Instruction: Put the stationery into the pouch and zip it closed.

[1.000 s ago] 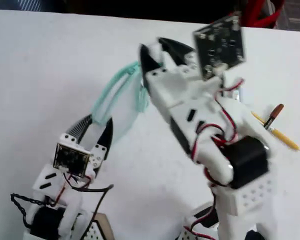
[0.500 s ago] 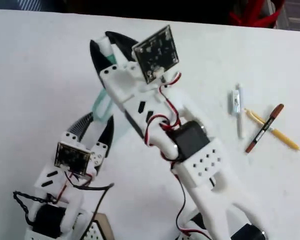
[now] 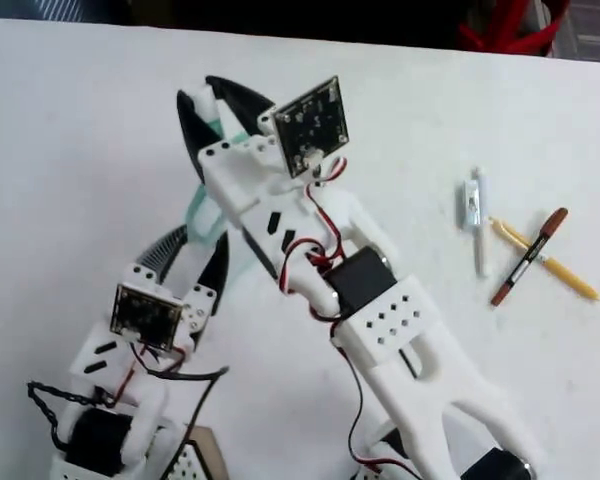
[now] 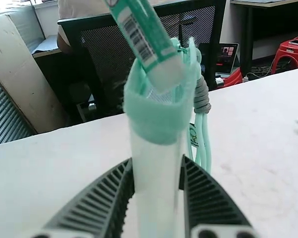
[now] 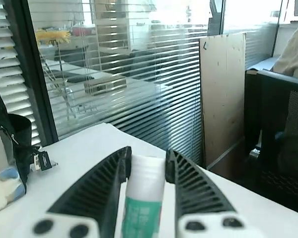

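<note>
Mint pouch pinched in left hand, right hand gripping glue stick at its mouth

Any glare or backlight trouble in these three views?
High view: the white table reads very bright, shadows barely visible. Right wrist view: daylight through the blinds is blown out behind the glue stick held in the right pincer. Left wrist view: even light on the pouch against a darker chair.
</note>
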Controlling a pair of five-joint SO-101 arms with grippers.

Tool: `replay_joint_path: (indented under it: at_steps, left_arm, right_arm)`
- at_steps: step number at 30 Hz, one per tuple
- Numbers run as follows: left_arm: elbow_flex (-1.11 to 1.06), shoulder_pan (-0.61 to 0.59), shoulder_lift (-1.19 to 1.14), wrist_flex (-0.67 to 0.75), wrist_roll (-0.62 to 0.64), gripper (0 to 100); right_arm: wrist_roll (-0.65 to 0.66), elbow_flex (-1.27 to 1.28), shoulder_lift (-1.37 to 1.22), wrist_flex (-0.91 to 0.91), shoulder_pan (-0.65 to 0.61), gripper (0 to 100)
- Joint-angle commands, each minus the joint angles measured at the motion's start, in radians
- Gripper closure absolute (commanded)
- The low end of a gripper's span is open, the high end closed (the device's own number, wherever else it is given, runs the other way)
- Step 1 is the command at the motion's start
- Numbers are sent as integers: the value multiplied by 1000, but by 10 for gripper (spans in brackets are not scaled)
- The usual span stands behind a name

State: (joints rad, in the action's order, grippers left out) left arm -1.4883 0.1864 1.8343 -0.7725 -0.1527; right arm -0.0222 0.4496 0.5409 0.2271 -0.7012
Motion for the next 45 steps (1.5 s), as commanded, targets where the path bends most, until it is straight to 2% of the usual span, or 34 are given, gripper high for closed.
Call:
replay_joint_path:
  at_steps: [1,4,11,25,32,37,45]
  left_arm:
    - [-18,-5,-8,3,8,856]
    - [-18,-5,-8,2,8,856]
    - [-18,-39,-8,14,9,856]
    - [-21,-42,-8,23,9,856]
    - [-21,-41,-8,18,9,857]
    - [-23,-47,-8,21,9,857]
    - [-23,-47,-8,21,9,857]
  right_arm:
    - [-9,25,5,-76,-8,981]
    - [-6,48,5,-145,-7,981]
    - [-3,141,21,-150,-30,981]
    - [0,463,383,-154,-79,981]
    - [91,473,300,-202,-84,981]
    - [92,485,275,-145,-85,981]
    - [100,463,441,-50,-81,978]
